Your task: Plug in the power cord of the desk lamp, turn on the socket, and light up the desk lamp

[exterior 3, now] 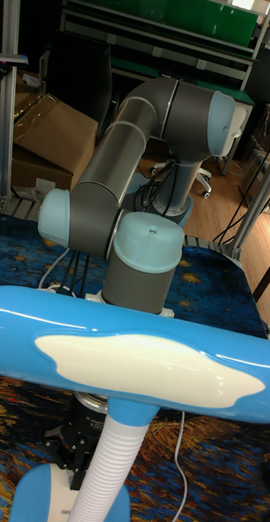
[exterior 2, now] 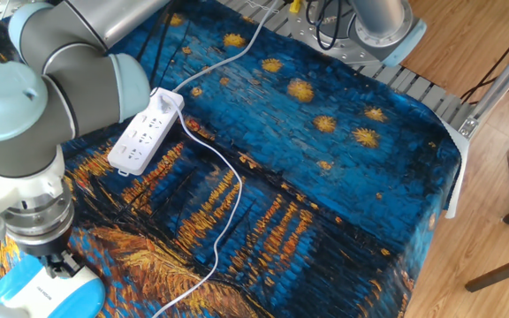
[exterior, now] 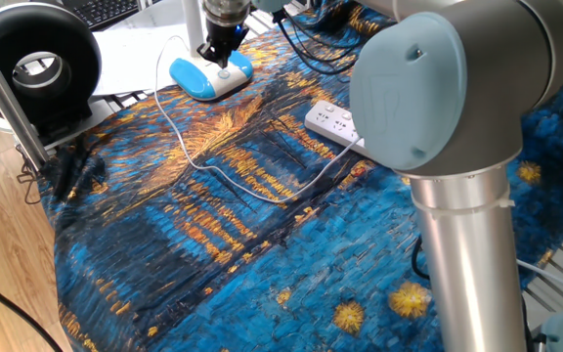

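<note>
The black two-finger gripper (exterior: pixel 219 54) hangs directly above the white top of the desk lamp (exterior: pixel 209 77), a flat light-blue base with a white upright stem. The tips point down at a slight tilt, close to the top; contact cannot be confirmed. Jaw opening: narrow, holding nothing. From the lamp base, the thin white power cord (exterior: pixel 203 166) runs across the painted cloth to the long white socket strip (exterior 2: pixel 145 131), well apart from the lamp. A vertical press appears to be next.
</note>
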`<state>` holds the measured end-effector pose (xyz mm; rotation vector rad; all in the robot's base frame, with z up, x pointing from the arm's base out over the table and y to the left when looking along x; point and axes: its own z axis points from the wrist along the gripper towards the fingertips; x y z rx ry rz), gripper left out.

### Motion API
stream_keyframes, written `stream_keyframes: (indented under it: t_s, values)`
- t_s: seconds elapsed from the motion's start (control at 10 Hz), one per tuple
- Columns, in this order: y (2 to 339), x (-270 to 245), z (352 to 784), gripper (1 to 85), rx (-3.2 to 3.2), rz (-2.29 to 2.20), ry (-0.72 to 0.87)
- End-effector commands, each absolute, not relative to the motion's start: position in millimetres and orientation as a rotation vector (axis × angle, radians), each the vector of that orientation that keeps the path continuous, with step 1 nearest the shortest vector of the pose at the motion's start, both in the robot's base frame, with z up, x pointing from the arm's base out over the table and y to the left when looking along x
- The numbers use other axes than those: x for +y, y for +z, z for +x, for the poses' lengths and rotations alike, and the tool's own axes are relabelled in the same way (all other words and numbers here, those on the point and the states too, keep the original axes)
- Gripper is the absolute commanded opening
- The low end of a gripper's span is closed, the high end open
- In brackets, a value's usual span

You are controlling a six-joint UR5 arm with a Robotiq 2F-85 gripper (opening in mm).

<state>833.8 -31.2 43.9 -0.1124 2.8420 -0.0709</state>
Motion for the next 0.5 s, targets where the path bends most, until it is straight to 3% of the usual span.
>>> stream_keyframes:
  t_s: [0.0,0.4]
  values:
    - [37.5,-26.4,835.2,1.3,2.835,-0.083,-0.053]
    - [34.9,-27.5,831.5,1.3,2.844,-0.072,-0.047]
